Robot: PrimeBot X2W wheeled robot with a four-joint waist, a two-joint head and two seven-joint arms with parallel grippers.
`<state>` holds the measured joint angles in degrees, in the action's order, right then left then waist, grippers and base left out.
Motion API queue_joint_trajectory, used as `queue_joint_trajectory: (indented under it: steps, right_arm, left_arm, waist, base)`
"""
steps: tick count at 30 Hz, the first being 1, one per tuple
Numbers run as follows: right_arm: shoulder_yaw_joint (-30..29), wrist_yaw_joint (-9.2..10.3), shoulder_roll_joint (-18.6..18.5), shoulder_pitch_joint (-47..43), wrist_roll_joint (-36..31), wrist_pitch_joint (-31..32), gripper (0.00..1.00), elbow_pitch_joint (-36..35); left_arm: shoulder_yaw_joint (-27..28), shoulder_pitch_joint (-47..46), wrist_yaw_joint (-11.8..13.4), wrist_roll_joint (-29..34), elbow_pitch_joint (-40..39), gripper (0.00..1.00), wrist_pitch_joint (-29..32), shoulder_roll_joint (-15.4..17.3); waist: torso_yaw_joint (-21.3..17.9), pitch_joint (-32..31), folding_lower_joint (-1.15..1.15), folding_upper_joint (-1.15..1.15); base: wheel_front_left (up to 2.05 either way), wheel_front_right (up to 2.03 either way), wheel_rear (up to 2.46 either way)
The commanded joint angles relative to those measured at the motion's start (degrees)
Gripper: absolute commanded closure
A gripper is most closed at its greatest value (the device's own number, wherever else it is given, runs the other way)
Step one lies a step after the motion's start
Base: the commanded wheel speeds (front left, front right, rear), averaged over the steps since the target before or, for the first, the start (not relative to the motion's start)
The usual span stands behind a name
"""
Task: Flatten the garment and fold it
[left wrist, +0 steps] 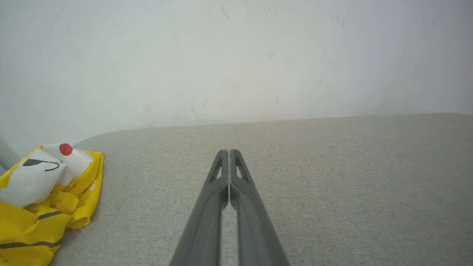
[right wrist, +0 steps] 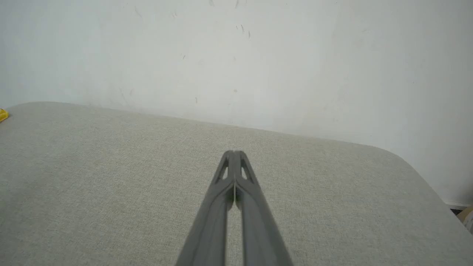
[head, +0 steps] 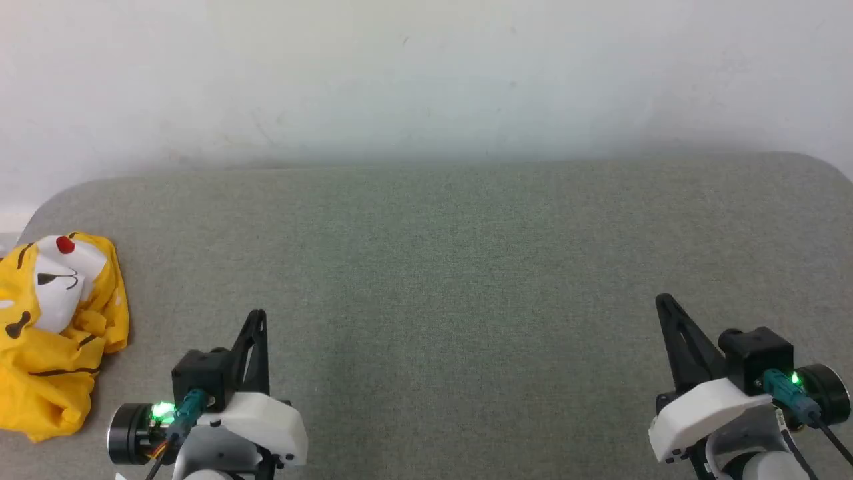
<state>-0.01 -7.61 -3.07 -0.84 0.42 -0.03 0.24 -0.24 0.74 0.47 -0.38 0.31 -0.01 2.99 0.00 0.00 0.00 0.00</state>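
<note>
The garment (head: 56, 333) is a bright yellow T-shirt lying crumpled in a heap at the far left edge of the grey cushioned surface, its white face patch, red dot and black marks turned up. The left wrist view has the garment (left wrist: 40, 199) at its lower left. A sliver of the garment (right wrist: 3, 115) shows at the left edge of the right wrist view. My left gripper (head: 258, 315) is shut and empty, hovering right of the heap and apart from it; its tips (left wrist: 229, 151) meet. My right gripper (head: 661, 300) is shut and empty at the lower right; its tips (right wrist: 234, 152) touch.
The grey fabric surface (head: 453, 267) has rounded far corners and ends at a white wall (head: 426, 73) behind. Its right edge (right wrist: 436, 192) drops off near the floor.
</note>
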Motion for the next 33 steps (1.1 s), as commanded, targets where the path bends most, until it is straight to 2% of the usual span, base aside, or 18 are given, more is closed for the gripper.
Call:
queue_joint_trajectory:
  steps: [1,33]
  right_arm:
    - [0.01,0.12,0.19,0.84,-0.42,0.03,1.0,-0.24]
    - [0.01,0.12,0.19,0.84,-0.42,0.03,1.0,-0.24]
  left_arm:
    - [0.24,-0.74,-0.47,0.38,-0.31,1.0,0.01,-0.12]
    - [0.24,-0.74,-0.47,0.38,-0.31,1.0,0.01,-0.12]
  waist:
    - [0.0,0.0,0.0,0.0]
    - [0.0,0.0,0.0,0.0]
  base:
    - [0.0,0.0,0.0]
    - [0.0,0.0,0.0]
